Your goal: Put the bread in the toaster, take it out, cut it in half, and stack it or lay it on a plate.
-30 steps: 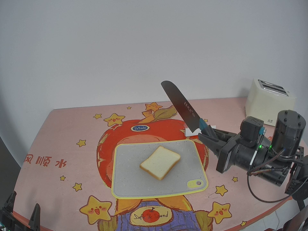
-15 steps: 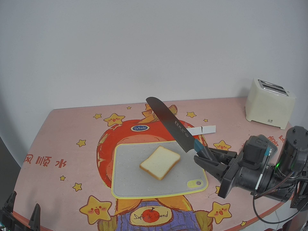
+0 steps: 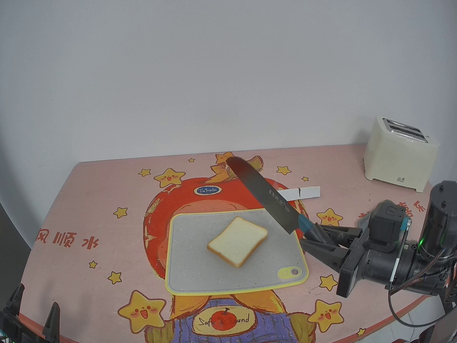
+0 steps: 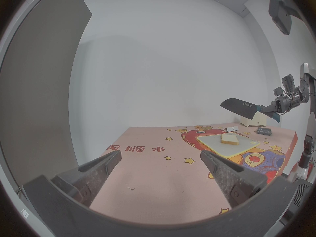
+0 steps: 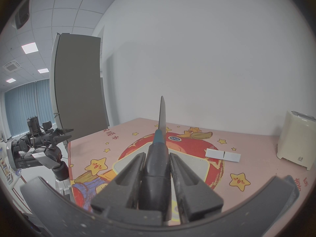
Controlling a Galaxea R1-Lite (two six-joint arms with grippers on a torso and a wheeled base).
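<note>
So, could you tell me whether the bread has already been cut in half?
No, the bread lies whole on the cutting board.

The worktop (image 3: 95,206), across the lower frame, is pink with yellow smiling stars and a big red apple cartoon. The cutting board (image 3: 190,263) at centre is speckled grey, edged yellow. The bread (image 3: 238,241) is cream with a tan crust. The knife (image 3: 264,194) is dark with a teal band at the handle. The toaster (image 3: 400,156), far right, is cream.

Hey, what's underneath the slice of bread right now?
The bread lies flat on the grey cutting board, itself on the pink tablecloth. The board patch beneath the slice is covered from sight.
</note>
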